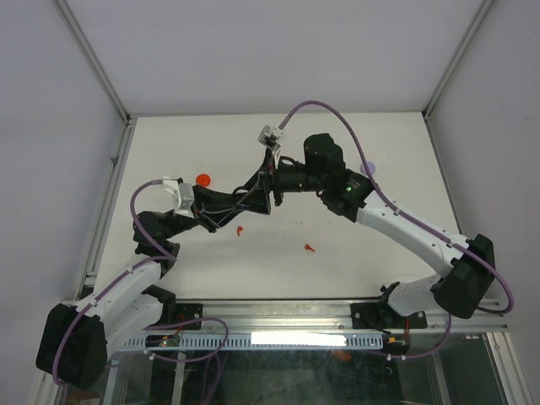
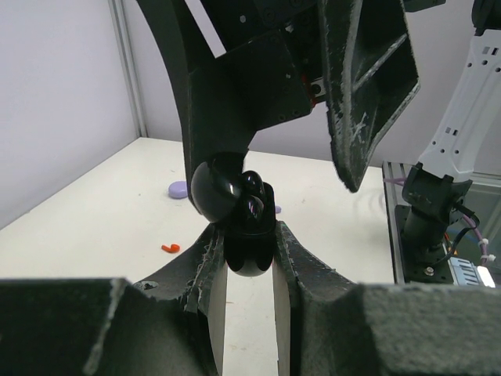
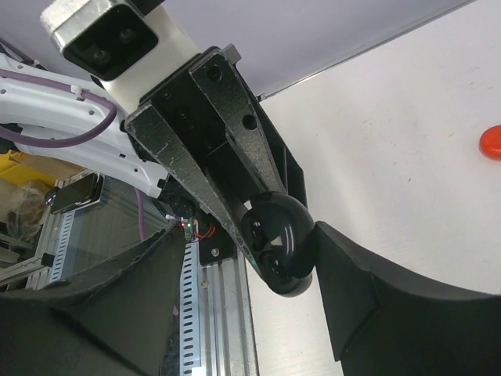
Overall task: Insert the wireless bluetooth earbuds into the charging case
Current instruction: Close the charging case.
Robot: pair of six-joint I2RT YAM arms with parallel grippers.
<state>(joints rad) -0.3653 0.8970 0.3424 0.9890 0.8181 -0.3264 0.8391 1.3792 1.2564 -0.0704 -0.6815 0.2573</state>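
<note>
Top view, read left to right, on the white table.

Red disc lying flat toward the far left of the group. First red earbud loose on the surface, nearer the bases.

At centre, held clear of the table: left gripper with fingers nearly closed, clamped on the lower half of the black charging case. Lid hinged open. Glossy black shapes in the wells, too dark to identify.

Right gripper meeting the case from the opposite side. Fingers spread wide to either side of it, one close against the lid, nothing gripped.

Second red earbud further right on the table, well apart from the case. Lavender disc flat on the far right side.
</note>
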